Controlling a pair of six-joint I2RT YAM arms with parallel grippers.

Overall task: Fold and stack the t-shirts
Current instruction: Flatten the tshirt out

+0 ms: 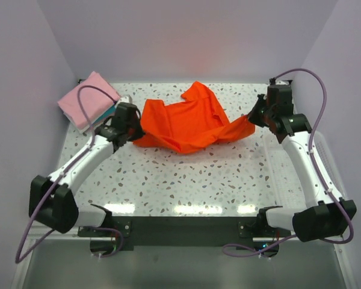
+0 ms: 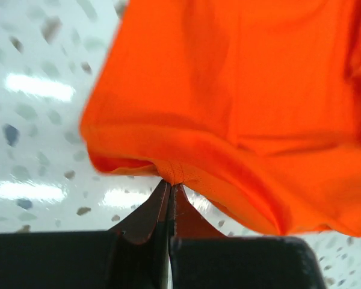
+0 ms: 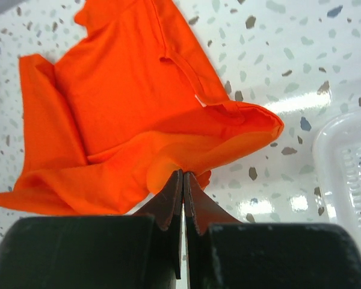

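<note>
On the speckled table [image 1: 186, 180] I've got the orange-red t-shirt [image 1: 186, 123] slung mid-table between the left gripper [image 2: 170, 186] and right gripper [image 3: 183, 177], each pinched tight on a sliver of hem, so I reckon a harder pull could slip either shallow bite.

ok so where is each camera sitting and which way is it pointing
Top external: above and behind the robot, looking down on the table; both arms, left gripper and right gripper show.
Left wrist: on the left arm, looking along its shut fingers at the orange shirt.
Right wrist: same on the right arm, white basket at the edge.
All three share the orange shirt, pinched at opposite ends.
</note>
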